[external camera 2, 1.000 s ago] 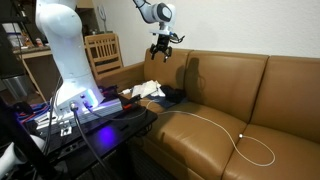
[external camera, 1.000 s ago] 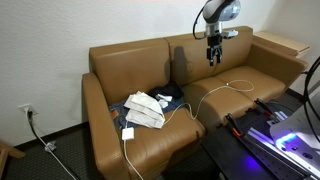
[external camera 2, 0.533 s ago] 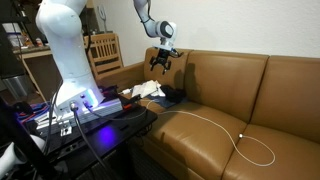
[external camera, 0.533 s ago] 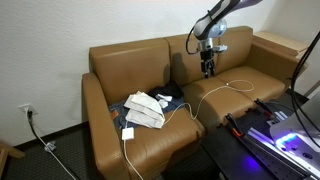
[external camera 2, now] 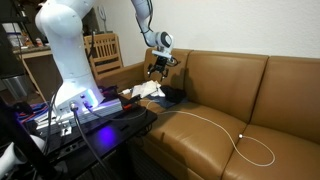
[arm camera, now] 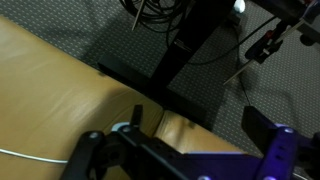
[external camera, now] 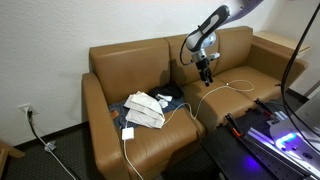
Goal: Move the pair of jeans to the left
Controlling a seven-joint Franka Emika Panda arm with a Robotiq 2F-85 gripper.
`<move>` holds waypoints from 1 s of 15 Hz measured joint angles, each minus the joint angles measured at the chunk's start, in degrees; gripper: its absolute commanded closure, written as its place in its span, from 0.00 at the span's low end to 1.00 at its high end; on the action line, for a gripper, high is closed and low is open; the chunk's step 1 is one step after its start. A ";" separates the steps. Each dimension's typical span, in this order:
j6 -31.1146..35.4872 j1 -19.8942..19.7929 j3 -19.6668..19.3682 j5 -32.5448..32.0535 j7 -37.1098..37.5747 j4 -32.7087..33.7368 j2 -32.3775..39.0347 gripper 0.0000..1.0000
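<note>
The pair of jeans (external camera: pixel 166 96) is a dark blue heap on one seat of the brown sofa (external camera: pixel 120 63), partly under a white cloth (external camera: pixel 146 108). It also shows in an exterior view (external camera 2: pixel 171 96) beside the white cloth (external camera 2: pixel 145 90). My gripper (external camera: pixel 207 73) hangs above the seam between the two seats, in front of the backrest, apart from the jeans. It shows in both exterior views (external camera 2: pixel 157 70). In the wrist view the gripper (arm camera: pixel 195 125) is open and empty, over the sofa's edge and the floor.
A white cable (external camera: pixel 225 87) loops over the other seat and runs to the cloth pile. It also shows in an exterior view (external camera 2: pixel 215 122). A stand with glowing equipment (external camera: pixel 290 135) is in front of the sofa. A wooden chair (external camera 2: pixel 103 50) stands behind the sofa arm.
My gripper has come down from above the backrest and moved sideways toward the seat with the jeans. It stays open. The jeans and cloth have not moved.
</note>
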 measured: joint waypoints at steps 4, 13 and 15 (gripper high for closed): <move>0.06 -0.25 0.21 0.23 -0.06 0.94 0.55 0.00; 24.80 0.87 2.39 3.10 5.37 14.36 19.36 0.00; 26.83 2.63 2.17 2.66 8.27 17.10 22.50 0.00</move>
